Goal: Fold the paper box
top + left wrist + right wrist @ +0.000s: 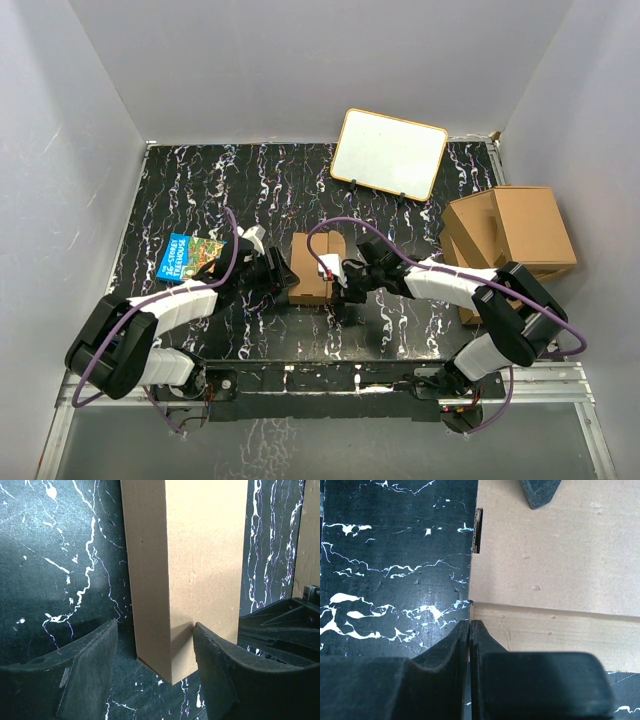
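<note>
The paper box (312, 268) is a small brown cardboard box standing on the black marbled table (200, 190), between the two arms. My left gripper (281, 273) reaches in from the left and is open, straddling the box's near corner (172, 630). Its right finger (215, 655) touches the lit face, while its left finger (95, 655) stands off the shaded side. My right gripper (336, 277) comes from the right. In the right wrist view the right gripper (470, 626) is shut on the thin edge of a cardboard wall of the box (555, 555).
A blue picture book (190, 257) lies left of the left gripper. A white board (390, 152) leans at the back. A pile of larger brown boxes (510, 235) stands at the right edge. Grey walls close in the table on three sides.
</note>
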### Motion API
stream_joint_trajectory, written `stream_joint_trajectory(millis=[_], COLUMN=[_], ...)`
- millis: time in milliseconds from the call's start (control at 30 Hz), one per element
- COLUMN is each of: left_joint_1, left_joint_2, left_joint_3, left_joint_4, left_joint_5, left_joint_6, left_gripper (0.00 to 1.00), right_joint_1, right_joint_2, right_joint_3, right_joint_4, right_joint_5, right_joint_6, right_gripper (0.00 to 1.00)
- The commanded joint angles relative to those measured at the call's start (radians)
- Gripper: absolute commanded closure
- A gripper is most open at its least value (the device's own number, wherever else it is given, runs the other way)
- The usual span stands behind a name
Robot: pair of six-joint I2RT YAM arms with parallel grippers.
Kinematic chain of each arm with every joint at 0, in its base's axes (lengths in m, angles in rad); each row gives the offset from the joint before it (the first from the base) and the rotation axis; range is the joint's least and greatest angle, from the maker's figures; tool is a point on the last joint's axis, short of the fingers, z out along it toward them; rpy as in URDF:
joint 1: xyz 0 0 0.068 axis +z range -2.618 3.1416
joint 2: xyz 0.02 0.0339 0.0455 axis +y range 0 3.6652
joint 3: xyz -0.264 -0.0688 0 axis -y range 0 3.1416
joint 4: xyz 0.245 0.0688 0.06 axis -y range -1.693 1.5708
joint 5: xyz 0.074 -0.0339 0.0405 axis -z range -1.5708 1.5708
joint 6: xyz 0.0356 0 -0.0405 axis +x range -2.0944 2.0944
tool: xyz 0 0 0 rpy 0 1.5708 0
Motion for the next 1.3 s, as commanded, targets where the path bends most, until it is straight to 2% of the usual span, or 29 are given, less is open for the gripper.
stream_joint_trajectory(millis=[0, 833, 1267], left_joint_1=[0.004, -0.041, -0.040], left_joint_2=[0.024, 0.049, 0.027], left_joint_3=[0.023, 0.046, 0.039], left_joint_4=[-0.081, -0.096, -0.124], left_joint_5=[-0.028, -0.048, -0.072], left_joint_6=[0.032, -0.012, -0.004], left_gripper=[0.41, 0.44, 0.43], right_joint_1=[0.001, 0.023, -0.045], right_joint_2=[-0.007, 0.032, -0.014], right_joint_3=[0.048, 0.105, 0.115], right_joint_4=[0.032, 0.034, -0.080], right_joint_5=[-0.050, -0.024, -0.090], right_joint_6=[0.022, 0.186, 0.080], right_gripper=[0.92, 0.91, 0.66])
